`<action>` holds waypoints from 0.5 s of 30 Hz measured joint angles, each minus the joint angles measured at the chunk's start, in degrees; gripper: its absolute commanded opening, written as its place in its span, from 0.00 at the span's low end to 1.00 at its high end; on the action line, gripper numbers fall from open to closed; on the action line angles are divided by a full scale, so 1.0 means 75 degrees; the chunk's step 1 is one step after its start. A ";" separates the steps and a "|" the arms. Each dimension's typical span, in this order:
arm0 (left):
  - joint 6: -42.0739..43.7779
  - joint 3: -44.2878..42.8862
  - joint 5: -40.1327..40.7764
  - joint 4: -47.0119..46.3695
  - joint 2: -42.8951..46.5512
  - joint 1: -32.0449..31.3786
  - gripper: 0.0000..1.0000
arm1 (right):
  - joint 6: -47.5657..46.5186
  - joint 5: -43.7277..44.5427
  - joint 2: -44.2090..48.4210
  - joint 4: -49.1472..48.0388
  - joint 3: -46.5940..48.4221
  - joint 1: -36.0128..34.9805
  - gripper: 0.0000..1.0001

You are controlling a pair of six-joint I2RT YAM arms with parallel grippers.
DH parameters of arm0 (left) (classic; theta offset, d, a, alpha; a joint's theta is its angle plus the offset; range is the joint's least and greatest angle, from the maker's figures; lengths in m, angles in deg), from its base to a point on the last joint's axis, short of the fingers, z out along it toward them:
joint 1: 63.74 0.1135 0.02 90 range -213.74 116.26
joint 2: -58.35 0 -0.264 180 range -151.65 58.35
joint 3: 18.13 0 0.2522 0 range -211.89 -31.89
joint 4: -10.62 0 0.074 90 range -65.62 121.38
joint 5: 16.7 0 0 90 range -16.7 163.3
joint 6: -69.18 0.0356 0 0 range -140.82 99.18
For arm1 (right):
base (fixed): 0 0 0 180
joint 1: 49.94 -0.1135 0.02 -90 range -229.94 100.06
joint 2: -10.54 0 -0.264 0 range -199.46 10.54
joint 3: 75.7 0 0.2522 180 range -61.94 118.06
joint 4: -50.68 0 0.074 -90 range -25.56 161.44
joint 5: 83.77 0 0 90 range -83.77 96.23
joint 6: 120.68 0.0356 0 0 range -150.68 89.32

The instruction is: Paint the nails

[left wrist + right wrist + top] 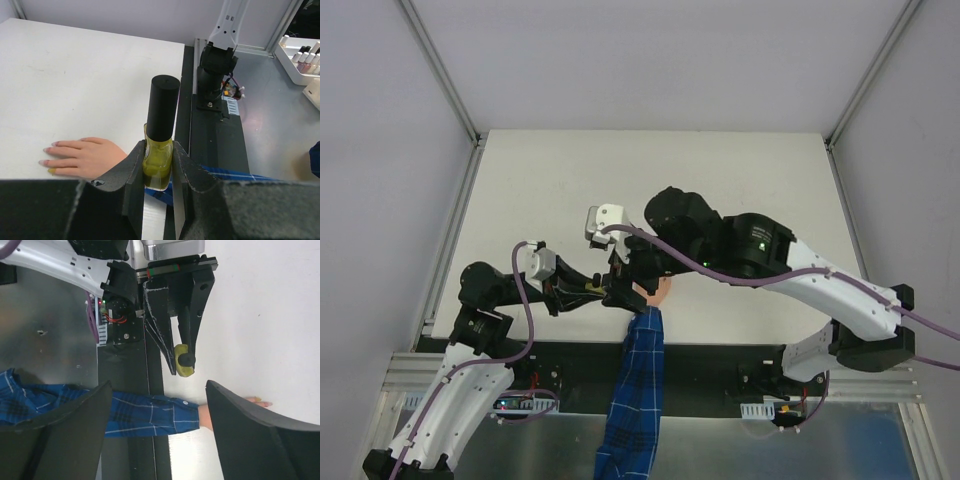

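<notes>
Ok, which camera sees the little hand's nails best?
The left wrist view. There the nails lie in plain sight at the fingertips of the mannequin hand. The right wrist view shows only a fingertip or two past a black gripper finger. In the top view the arms hide them.

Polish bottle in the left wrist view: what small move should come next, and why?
Probably bring the open right gripper to the black cap and close on it. The left gripper is shut on the bottle, its cap is on, and most visible nails look unpainted.
</notes>
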 measured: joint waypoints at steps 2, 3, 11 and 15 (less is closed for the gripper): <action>-0.0050 0.0000 -0.0085 -0.0058 -0.0003 -0.0032 0.00 | -0.0338 -0.0105 -0.0309 0.0198 0.0286 -0.0009 0.68; -0.0070 0.0000 -0.0105 -0.0082 -0.0003 -0.0044 0.00 | -0.0469 -0.0128 -0.0399 0.0262 0.0344 -0.0006 0.67; -0.0172 0.0000 -0.0245 -0.0224 -0.0003 -0.0047 0.00 | -0.1160 -0.0166 -0.1005 0.0787 0.0595 0.0012 0.66; -0.0195 0.0000 -0.0274 -0.0239 0.0000 -0.0082 0.00 | -0.1282 -0.0239 -0.1244 0.0848 0.0793 0.0111 0.61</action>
